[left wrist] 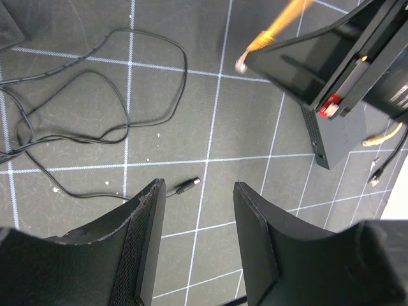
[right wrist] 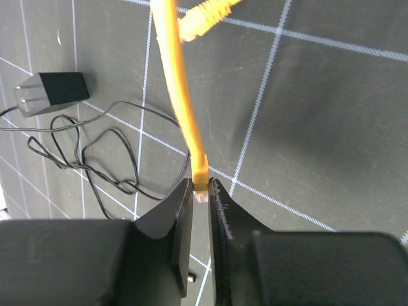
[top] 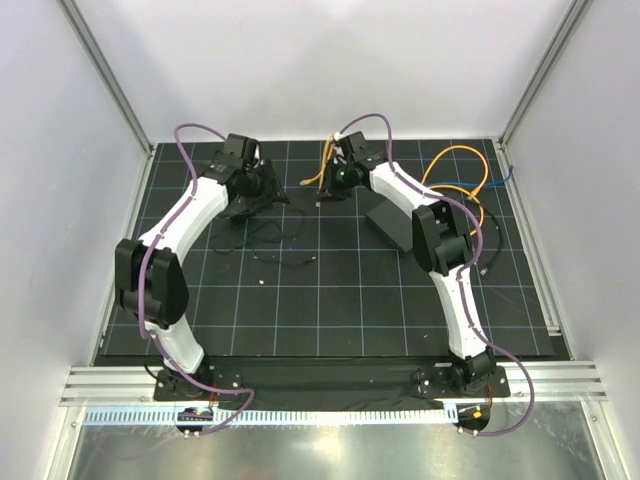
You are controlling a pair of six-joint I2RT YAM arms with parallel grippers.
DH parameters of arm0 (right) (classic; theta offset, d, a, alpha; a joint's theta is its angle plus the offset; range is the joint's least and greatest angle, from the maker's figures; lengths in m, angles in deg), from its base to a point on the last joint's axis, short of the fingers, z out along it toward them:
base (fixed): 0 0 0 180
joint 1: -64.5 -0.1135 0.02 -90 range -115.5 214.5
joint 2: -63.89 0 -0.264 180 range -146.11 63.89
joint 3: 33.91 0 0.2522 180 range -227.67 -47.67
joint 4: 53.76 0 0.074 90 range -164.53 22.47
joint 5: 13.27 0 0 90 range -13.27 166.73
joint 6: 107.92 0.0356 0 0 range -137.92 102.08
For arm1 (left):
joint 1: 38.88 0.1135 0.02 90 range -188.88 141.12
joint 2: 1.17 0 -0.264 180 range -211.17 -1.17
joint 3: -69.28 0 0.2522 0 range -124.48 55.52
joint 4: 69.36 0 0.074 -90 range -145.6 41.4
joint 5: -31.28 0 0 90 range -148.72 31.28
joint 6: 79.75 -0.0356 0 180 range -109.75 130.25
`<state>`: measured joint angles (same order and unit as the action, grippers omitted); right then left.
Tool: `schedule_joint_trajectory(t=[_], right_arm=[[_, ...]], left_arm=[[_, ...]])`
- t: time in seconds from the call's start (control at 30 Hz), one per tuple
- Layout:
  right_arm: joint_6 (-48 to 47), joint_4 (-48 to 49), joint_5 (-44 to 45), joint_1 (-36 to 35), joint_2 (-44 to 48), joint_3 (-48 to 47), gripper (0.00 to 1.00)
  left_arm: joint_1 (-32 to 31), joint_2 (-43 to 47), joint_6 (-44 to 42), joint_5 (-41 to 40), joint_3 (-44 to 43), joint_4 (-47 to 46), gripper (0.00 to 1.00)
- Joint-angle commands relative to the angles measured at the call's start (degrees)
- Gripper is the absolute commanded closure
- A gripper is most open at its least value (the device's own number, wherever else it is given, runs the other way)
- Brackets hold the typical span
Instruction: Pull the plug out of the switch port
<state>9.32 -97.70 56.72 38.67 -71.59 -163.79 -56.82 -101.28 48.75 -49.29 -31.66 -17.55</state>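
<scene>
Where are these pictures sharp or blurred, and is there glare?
Top external view: even light, no glare on the black mat. Left wrist view: the orange cable at the top is blurred, the mat sharp. Right wrist view: that cable near the right gripper is slightly soft, the power adapter sharp.

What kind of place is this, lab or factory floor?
Likely a lab robot test cell: white panel walls, aluminium framing at the corners, and a black gridded mat as work surface.
</scene>
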Motion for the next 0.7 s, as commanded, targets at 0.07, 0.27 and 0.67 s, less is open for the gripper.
schedule_joint_trajectory(t=[0.07, 0.27, 0.67], right_arm=[[1.8, 0.0, -0.6, 1.1, 4.3, -0.3, 0.65], [1.6, -5.0, 1.4, 3.1, 6.8, 0.2, 0.45], [0.6, -10.2, 2.3, 17.0, 20.0, 13.2, 0.34]], left_arm=[[0.1, 0.5, 0.2, 2.6, -1.4, -0.3, 0.50], [-0.9, -1.0, 0.5, 4.4, -2.1, -0.9, 0.50], [-10.4, -9.8, 0.8, 9.7, -11.1, -4.6, 0.51]])
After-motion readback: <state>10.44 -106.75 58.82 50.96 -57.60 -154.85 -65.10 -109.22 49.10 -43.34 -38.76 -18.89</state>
